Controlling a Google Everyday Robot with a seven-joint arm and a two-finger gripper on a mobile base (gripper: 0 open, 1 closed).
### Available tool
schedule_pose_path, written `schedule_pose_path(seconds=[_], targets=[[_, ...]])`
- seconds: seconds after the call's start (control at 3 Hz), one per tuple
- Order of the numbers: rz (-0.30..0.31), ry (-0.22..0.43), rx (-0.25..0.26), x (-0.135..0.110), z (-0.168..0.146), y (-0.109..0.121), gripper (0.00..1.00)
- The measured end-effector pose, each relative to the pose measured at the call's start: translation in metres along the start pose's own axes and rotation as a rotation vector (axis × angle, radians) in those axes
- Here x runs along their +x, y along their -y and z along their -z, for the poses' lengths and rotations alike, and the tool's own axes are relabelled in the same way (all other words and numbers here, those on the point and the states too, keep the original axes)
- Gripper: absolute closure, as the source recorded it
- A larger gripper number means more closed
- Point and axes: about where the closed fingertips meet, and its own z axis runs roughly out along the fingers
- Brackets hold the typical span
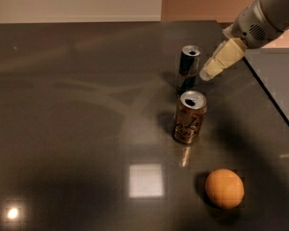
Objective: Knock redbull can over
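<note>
The redbull can (188, 68) is slim and dark with a silver top. It stands upright on the dark table (77, 109), right of centre and toward the back. My gripper (208, 71) reaches in from the upper right on a grey arm. Its cream tip is just to the right of the can's upper part, very close to it; I cannot tell if it touches.
A wider brown-gold can (189, 117) with script lettering stands upright just in front of the redbull can. An orange (224, 188) lies at the front right. The table's right edge (272, 105) runs diagonally behind the arm.
</note>
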Motion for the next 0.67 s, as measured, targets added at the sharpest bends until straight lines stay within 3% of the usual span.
schedule_pose_path(seconds=[0.67], targets=[[-0.070, 0.107, 0.015, -0.015, -0.035, 0.004, 0.00]])
